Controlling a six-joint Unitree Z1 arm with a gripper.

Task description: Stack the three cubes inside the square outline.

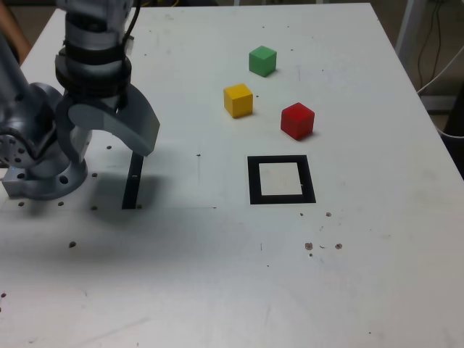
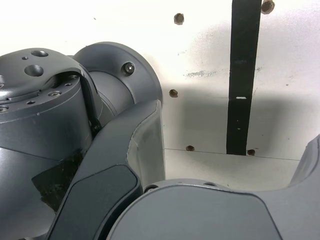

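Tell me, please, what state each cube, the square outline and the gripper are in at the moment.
Green cube: on the table, unstacked.
Yellow cube: on the table, unstacked.
Red cube: on the table, unstacked.
Square outline: no cube inside.
Gripper: raised near the black strip, open, holding no cube.

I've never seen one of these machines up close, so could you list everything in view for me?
Green cube: one, green, farthest back on the table
Yellow cube: one, yellow, left of the red one in the exterior view
Red cube: one, red, nearest the square outline
Square outline: one, black with white centre, in front of the cubes
Strip: one, black, near the arm
Table: one, whitish, under everything
Arm: one, dark grey, exterior view's left
Gripper: one, grey, open above the table, holding nothing visible
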